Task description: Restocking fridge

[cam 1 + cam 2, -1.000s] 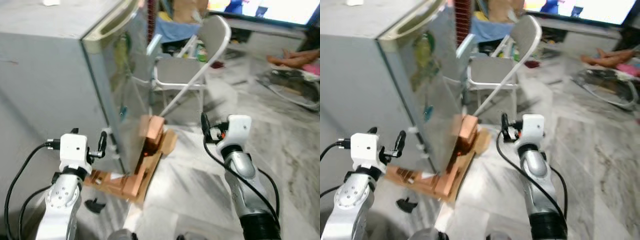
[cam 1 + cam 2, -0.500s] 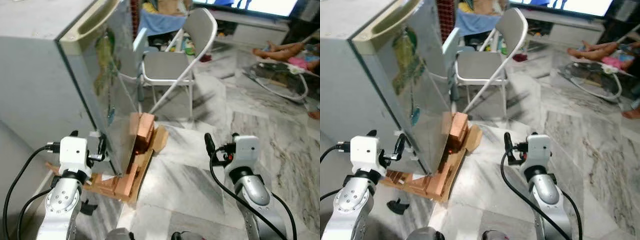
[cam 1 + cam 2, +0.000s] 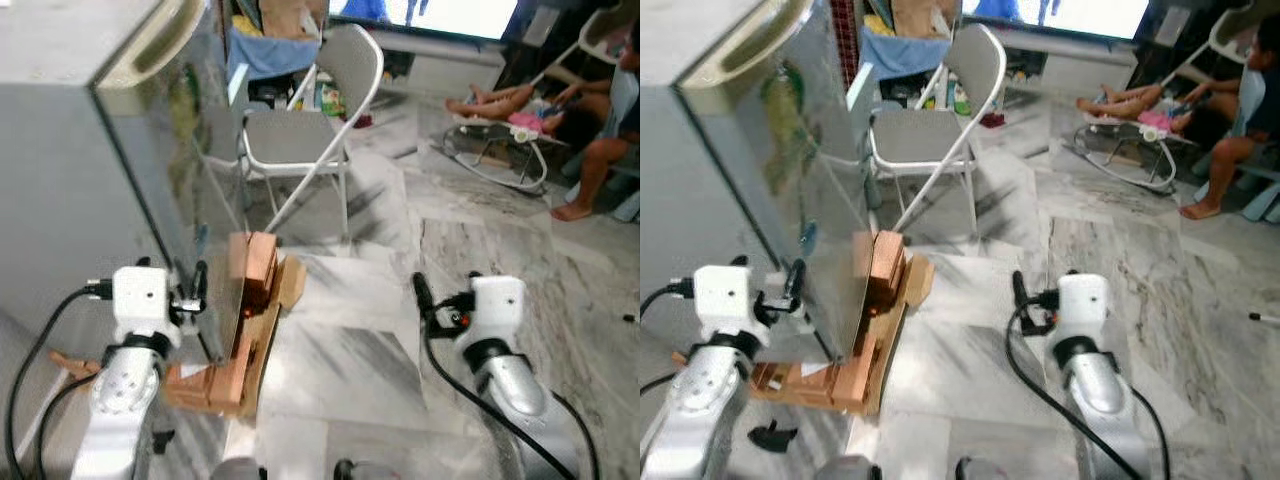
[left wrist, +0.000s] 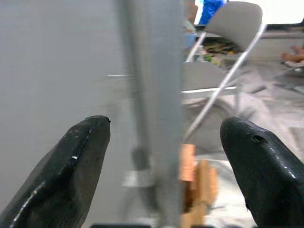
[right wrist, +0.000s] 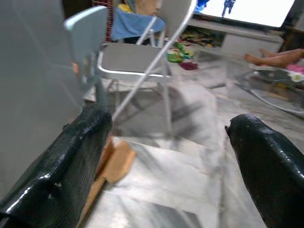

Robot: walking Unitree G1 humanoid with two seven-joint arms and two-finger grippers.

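A grey fridge (image 3: pixel 70 170) stands at my left with its door shut and a pale handle (image 3: pixel 150 45) along the top edge. My left gripper (image 4: pixel 166 123) is open and empty, held close to the fridge's front corner (image 3: pixel 196 282), with the door's edge running between its fingers in the left wrist view. My right gripper (image 5: pixel 168 116) is open and empty too, held out over the marble floor (image 3: pixel 340 350) to the right of the fridge (image 3: pixel 421 293).
The fridge rests on wooden blocks and cardboard (image 3: pixel 248 300). A grey folding chair (image 3: pixel 300 130) stands just past the fridge door. A person sits on a low chair at the far right (image 3: pixel 600 140) beside a child lying in a baby bouncer (image 3: pixel 500 150). A small black piece (image 3: pixel 770 435) lies near my left arm.
The whole picture has shifted: the fridge sits further left and more of the room at the right shows, so the camera moved. Both grippers stay open and held forward.
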